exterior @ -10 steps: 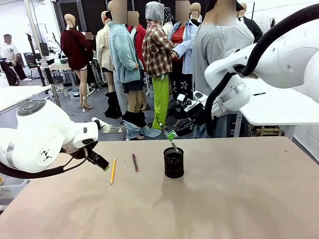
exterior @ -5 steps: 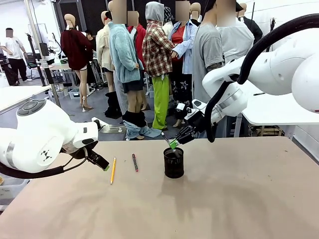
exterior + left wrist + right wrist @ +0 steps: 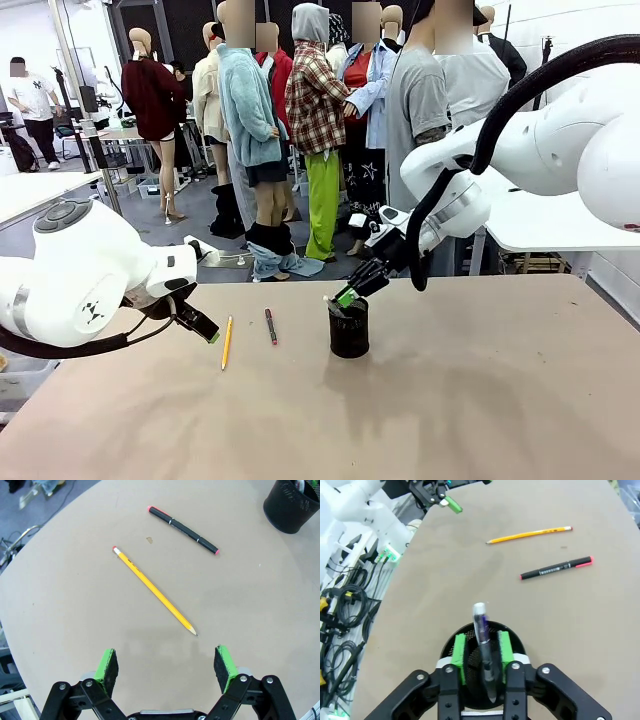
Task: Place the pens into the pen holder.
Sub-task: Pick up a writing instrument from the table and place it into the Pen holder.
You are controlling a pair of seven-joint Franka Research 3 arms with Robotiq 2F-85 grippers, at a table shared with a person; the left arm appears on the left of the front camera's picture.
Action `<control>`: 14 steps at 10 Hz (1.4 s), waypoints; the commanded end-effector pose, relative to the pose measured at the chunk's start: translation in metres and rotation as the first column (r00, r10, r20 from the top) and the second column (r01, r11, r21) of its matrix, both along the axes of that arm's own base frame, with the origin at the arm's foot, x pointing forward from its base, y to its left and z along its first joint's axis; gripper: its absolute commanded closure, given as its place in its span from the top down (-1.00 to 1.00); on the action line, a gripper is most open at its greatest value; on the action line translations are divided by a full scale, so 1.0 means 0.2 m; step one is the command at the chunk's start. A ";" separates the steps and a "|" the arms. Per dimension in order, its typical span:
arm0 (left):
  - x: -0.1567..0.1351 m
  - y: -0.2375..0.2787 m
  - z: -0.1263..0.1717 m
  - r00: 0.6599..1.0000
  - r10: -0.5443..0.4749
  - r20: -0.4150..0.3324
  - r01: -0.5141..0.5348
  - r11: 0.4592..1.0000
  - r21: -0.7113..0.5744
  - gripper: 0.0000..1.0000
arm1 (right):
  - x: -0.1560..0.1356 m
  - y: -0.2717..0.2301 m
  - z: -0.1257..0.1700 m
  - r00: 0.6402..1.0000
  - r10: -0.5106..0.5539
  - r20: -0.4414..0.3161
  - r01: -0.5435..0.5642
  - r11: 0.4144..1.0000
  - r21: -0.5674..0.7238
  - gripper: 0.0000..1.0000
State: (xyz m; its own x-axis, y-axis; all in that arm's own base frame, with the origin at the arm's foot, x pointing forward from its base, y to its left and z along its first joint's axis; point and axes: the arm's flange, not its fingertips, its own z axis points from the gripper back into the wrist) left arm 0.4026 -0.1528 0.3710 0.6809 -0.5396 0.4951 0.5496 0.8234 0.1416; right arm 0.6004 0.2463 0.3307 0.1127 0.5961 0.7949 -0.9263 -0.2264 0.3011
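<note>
Presumably light, stiff and slick, the pencil (image 3: 154, 590) at 12 o'clock of the spread left pincer (image 3: 165, 662) is best gripped mid-shaft.

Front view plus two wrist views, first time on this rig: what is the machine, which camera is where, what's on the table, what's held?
The machine is a white left arm and right arm, each ending in two black fingers with green pads. The front view looks across the brown table from between the arms; each wrist view looks along one arm's own fingers. On the table lie a yellow pencil and a black pen with red ends, apart. The left arm's fingers hover open by the pencil's tip, holding nothing. The right arm's fingers are over the black mesh pen holder; a dark pen with a clear top stands inside, between them with a gap each side, so it seems not gripped.
</note>
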 end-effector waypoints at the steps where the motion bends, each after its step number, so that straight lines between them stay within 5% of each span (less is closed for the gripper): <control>1: 0.00 0.01 0.00 1.000 0.003 0.000 -0.003 1.000 -0.003 1.00 | -0.01 -0.06 0.06 1.000 0.024 0.016 -0.024 1.000 -0.002 0.22; 4: 0.00 0.01 0.00 1.000 0.003 0.000 -0.003 1.000 -0.003 1.00 | -0.14 -0.36 0.21 0.983 -0.180 0.030 0.181 0.983 -0.026 0.22; 5: 0.00 0.01 0.00 1.000 0.003 0.000 -0.003 1.000 -0.003 1.00 | -0.17 -0.47 0.28 0.945 -0.322 0.047 0.325 0.942 -0.088 0.22; 6: 0.00 0.01 0.00 1.000 0.003 0.000 -0.003 1.000 -0.003 1.00 | -0.20 -0.59 0.35 0.878 -0.476 0.047 0.477 0.865 -0.154 0.22; 9: 0.00 0.01 0.00 1.000 0.003 0.000 -0.003 1.000 -0.003 1.00 | -0.28 -0.82 0.42 0.721 -0.693 -0.028 0.659 0.697 -0.284 0.22; 12: 0.00 0.01 0.00 1.000 0.003 0.000 -0.003 1.000 -0.003 1.00 | -0.30 -0.97 0.45 0.522 -0.848 -0.092 0.700 0.488 -0.521 0.22; 14: 0.00 0.01 0.00 1.000 0.003 0.000 -0.003 1.000 -0.003 1.00 | -0.31 -1.03 0.49 0.423 -0.901 -0.097 0.693 0.391 -0.605 0.22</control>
